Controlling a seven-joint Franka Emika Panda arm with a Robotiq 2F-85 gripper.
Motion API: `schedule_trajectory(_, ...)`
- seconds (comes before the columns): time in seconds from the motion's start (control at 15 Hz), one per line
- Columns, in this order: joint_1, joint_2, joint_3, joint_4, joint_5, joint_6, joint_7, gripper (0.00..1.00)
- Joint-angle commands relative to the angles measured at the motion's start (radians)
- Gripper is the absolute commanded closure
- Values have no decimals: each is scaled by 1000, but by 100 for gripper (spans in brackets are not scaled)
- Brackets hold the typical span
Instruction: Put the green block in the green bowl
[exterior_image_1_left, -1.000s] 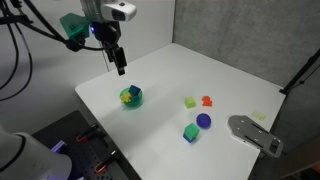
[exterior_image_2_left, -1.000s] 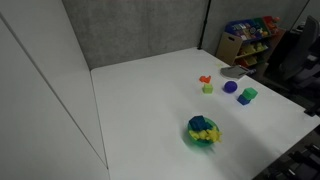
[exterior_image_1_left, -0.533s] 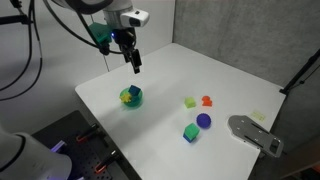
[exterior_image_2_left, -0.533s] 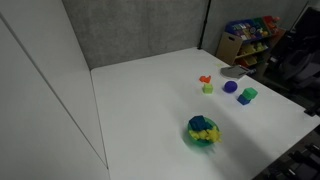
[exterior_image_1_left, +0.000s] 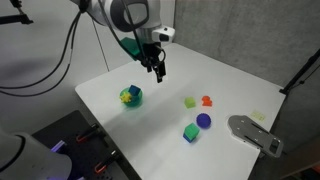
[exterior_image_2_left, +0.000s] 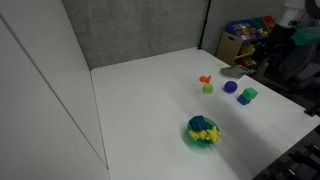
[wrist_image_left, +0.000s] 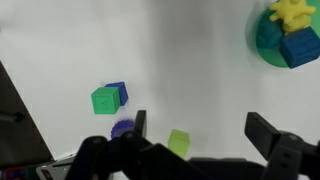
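The Robotiq gripper (exterior_image_1_left: 158, 70) hangs in the air above the far middle of the white table (exterior_image_1_left: 235, 85). In the wrist view its two dark fingers (wrist_image_left: 140, 125) stand wide apart with nothing between them.

The small, saturated green block (exterior_image_1_left: 191, 133) lies on the table's near right part, well apart from the gripper. The wrist view shows it on top of a small blue cube (wrist_image_left: 118, 91). A purple ball (exterior_image_1_left: 204, 120) sits just beside the pair, and a paler yellow-green block (exterior_image_1_left: 190, 102) and a small orange piece (exterior_image_1_left: 207, 101) lie a little farther back.

The small round green bowl (exterior_image_1_left: 131, 97) stands on the left part of the table, well apart from the green block. It holds a yellow star-shaped piece (wrist_image_left: 291, 10) and a blue block (wrist_image_left: 299, 48).
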Motion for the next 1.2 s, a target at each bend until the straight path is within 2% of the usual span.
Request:
schedule_trajectory(0.0, -25, 175, -47, 125, -123, 39, 28, 0)
schedule_trajectory(0.13, -30, 262, -85, 173, -158, 91, 26, 0)
schedule_trajectory(0.27, -35, 344, -118, 216, -137, 143, 1, 0)
schedule_trajectory(0.6, -69, 498, -142, 308, -12, 216, -80, 0)
schedule_trajectory(0.73, -94, 546, -134, 350, 51, 205, -125, 0)
schedule_trajectory(0.87, -104, 587, -140, 384, 80, 196, -144, 0)
schedule_trajectory(0.93, -88, 592, -162, 397, 60, 169, -114, 0)
schedule_trajectory(1.0, -81, 563, -158, 343, 61, 210, -117, 0)
schedule_trajectory(1.13, -83, 586, -166, 366, 60, 203, -116, 0)
